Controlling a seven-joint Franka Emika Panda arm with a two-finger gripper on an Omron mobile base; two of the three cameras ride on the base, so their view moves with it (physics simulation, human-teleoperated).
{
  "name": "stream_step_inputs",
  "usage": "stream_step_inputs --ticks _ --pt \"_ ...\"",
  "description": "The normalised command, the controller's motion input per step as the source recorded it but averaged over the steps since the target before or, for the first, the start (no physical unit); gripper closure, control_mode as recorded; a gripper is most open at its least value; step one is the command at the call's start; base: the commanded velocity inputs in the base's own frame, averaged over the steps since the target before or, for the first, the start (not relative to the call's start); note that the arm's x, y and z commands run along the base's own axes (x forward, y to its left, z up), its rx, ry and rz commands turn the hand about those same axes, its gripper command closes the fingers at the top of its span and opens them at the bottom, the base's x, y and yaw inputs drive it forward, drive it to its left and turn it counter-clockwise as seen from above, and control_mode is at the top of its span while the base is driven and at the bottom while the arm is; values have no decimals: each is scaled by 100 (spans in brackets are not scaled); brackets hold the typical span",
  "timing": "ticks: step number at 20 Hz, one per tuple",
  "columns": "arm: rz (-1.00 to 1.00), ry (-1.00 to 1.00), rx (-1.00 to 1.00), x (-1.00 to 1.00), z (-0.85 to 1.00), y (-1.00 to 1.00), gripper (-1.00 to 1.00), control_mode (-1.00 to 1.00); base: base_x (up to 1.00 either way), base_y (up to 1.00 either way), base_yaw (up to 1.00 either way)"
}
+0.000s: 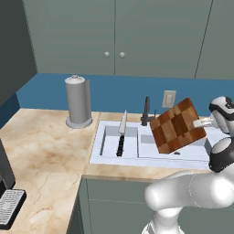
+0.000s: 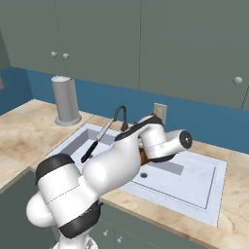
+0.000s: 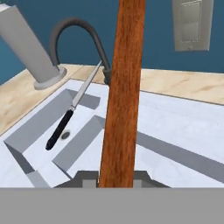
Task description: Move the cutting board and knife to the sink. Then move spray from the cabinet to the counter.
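Nearest the hand camera stands the cutting board, seen edge-on as a reddish-brown wooden slab rising from between the claw's finger tips. The claw is clenched on the board at its right edge, holding it tilted over the sink, its lower corner down near the basin floor; whether that corner touches I cannot tell. From the left base view its face shows as a checkerboard of light and dark brown squares, and it is clearly longer than the knife.

Going by size, the sink comes first: a shallow pale basin with a wide flat rim, set into the beige marbled tabletop, with a dark faucet at the back. The board is over it but not yet let go, so that step looks nearly done rather than done.

The knife already lies in the left part of the basin, black handle toward the front and silver blade leaning up toward the back rim. That part of the task appears finished.

Left to do, as I judge it: release the board, then fetch the spray from the cabinet, whose doors are shut, and set it on the tabletop.
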Motion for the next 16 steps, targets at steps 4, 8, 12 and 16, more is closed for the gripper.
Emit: stream_step_inputs --ticks 4,8,12,16 --pt "1 0 -4 0 -32 24 100 -100 0 0 0" --pt "2 0 -6 0 -37 33 100 -100 0 0 0" --pt "5 -4 -5 0 -38 39 100 -100 0 0 0" --pt "9 -9 -5 0 -22 27 100 -100 0 0 0"
